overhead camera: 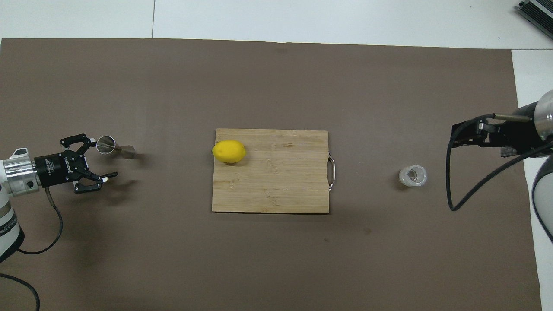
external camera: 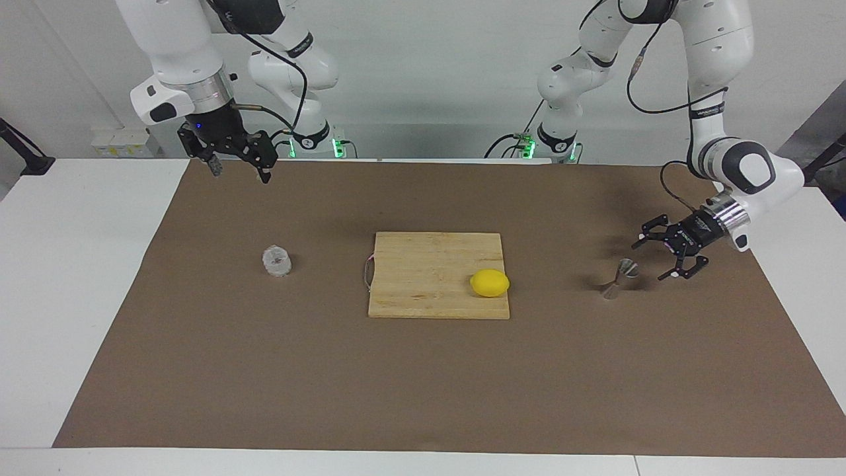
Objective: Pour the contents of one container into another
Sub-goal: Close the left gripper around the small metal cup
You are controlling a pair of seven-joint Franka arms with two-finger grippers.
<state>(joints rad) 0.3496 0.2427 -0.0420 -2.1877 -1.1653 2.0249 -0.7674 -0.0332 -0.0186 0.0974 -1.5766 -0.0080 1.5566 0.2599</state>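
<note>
Across the white tabletop (external camera: 79, 277) (overhead camera: 302, 17) lies a broad brown mat (external camera: 423, 383) (overhead camera: 276, 259), and everything else sits on it. At the mat's middle is a wooden cutting board (external camera: 429, 274) (overhead camera: 276, 177) with a thin metal handle on the edge that faces the right arm's end. On the board, at the corner toward the left arm's end and farther from the robots, rests a yellow lemon (external camera: 490, 283) (overhead camera: 229, 151).

Near the left arm's end of the mat, the left pincer (external camera: 671, 254) (overhead camera: 93, 157) hangs low and lies on its side, fingers spread wide and holding nothing. Its open fingers point toward the steel jigger (external camera: 618, 279) (overhead camera: 113, 147), which stands upright on the mat just beside them, well apart from the board; whether a fingertip touches it I cannot tell.

At the right arm's end, the right pincer (external camera: 239, 168) (overhead camera: 479, 129) is raised over the mat, fingers pointing down, spread wide and empty.

Smallest is the clear glass cup (external camera: 276, 260) (overhead camera: 412, 176), standing upright on the mat between the board and the right arm's end, well apart from both pincers.
</note>
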